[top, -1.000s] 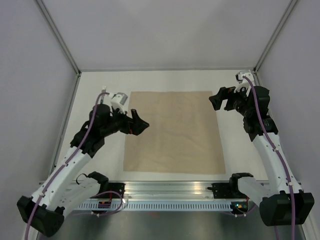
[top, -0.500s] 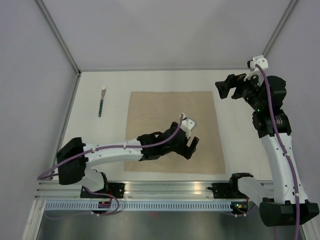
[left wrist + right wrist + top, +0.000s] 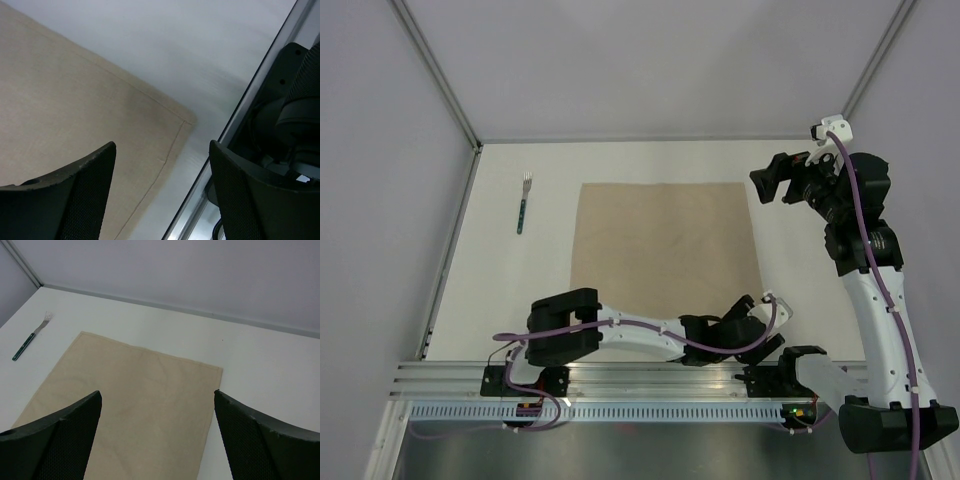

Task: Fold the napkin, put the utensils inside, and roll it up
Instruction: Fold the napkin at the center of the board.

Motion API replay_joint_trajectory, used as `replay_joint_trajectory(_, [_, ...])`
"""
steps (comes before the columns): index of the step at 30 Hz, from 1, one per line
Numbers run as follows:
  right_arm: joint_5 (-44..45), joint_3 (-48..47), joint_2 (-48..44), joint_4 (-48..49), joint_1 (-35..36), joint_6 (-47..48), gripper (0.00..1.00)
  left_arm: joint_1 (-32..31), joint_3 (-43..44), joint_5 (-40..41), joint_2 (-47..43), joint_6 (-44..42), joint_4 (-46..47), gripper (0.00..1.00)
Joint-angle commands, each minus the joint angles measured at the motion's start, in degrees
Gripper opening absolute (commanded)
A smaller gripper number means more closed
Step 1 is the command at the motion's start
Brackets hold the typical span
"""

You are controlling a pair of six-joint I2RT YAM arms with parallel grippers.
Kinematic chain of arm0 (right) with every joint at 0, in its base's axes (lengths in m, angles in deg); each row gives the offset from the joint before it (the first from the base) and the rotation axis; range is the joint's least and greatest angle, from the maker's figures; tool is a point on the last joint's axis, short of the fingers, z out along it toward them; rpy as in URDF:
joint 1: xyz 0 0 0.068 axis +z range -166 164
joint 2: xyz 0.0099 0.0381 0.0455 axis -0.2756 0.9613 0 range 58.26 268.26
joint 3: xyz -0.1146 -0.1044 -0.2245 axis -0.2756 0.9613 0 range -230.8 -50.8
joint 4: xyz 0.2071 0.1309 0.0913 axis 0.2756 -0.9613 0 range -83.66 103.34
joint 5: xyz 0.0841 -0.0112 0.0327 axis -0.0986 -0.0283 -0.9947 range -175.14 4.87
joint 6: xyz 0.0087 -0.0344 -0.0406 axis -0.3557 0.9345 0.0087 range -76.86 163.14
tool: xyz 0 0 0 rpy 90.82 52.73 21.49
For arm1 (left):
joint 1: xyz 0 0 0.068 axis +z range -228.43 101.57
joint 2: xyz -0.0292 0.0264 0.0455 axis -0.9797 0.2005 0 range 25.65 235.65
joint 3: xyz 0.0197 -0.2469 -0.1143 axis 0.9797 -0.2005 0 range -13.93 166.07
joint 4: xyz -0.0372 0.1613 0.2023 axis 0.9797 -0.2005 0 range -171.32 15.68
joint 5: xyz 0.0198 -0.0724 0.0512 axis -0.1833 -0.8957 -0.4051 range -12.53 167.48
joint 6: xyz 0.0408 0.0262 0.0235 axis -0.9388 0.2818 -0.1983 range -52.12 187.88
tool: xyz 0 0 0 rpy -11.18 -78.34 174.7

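Observation:
The tan napkin [image 3: 665,260] lies flat and unfolded in the middle of the white table. A metal fork [image 3: 524,203] with a dark handle lies apart from it at the far left. My left gripper [image 3: 757,342] is open and empty, low over the napkin's near right corner [image 3: 187,120], close to the table's front rail. My right gripper [image 3: 767,186] is open and empty, raised beside the napkin's far right corner. The right wrist view shows most of the napkin [image 3: 135,395], and the fork [image 3: 32,335] at the upper left. Left wrist gripper [image 3: 162,147] holds nothing.
An aluminium rail [image 3: 650,380] runs along the near edge, also in the left wrist view [image 3: 240,125]. The right arm's base [image 3: 810,365] sits just beside my left gripper. Grey enclosure walls [image 3: 380,150] surround the table on three sides.
My left arm swept from the far left near the fork, across the napkin, to its near right corner. My right gripper rose and shifted slightly right. The napkin and fork have not moved.

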Motion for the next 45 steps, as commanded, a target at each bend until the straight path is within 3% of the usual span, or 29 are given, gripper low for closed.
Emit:
replay_joint_trajectory(1, [2.1, -2.1, -0.3, -2.6, 0.2, -1.2, 0.98, -0.8, 3.7, 0.0, 3.4, -4.6, 5.9, 0.76])
replay_joint_trajectory(14, [2.3, -0.7, -1.2, -2.7, 0.2, -1.1, 0.98, -2.7, 0.7, -1.9, 9.1, -12.4, 15.9, 0.63])
replay_joint_trajectory(32, [2.7, 0.8, -1.7, -2.5, 0.3, -0.9, 0.98, -3.6, -3.3, -1.7, 13.1, -14.8, 20.6, 0.56])
replay_joint_trajectory(39, [2.7, 1.0, -2.0, -2.4, 0.3, -0.8, 0.98, -3.6, -3.7, -1.6, 13.8, -14.5, 21.1, 0.35])
replay_joint_trajectory(45, [2.3, 1.2, -2.1, -2.4, 0.3, -0.8, 0.98, -3.4, -3.5, -1.1, 13.8, -14.4, 21.5, 0.26])
